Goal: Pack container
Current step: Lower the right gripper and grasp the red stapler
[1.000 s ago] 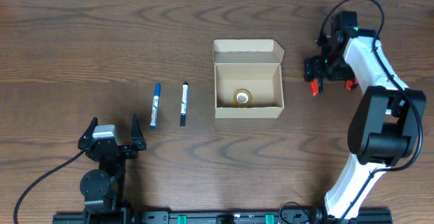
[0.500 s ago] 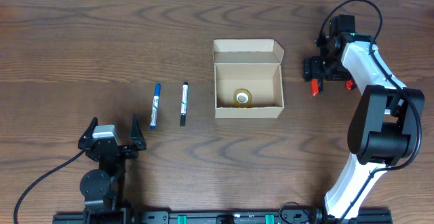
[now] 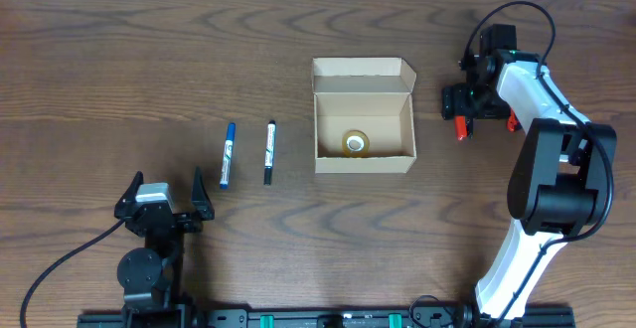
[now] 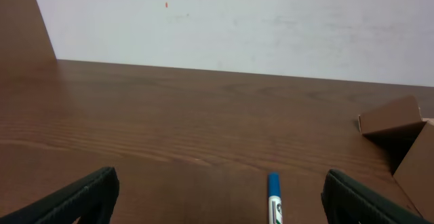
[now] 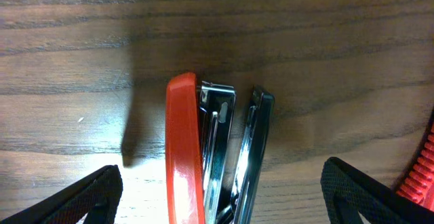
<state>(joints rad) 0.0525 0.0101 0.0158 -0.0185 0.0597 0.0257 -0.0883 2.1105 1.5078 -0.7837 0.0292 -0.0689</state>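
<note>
Overhead view: the small rectangular tan-brown cardboard box is standing near the middle of the dark wood-grain table, with its flap lid open toward the far edge. It is carrying no print. A small roll of clear tape is lying inside it. A blue-capped marker and a black-capped marker are lying side by side to its left; their barrel labels are too small to read. My left gripper is sitting at the near edge, and my right gripper is hovering beside the box's right wall.

Left wrist view: my left gripper is gaping wide and gripping nothing.

Right wrist view: my right gripper is spread wide above a red-topped metal stapler, which is not clamped.
</note>
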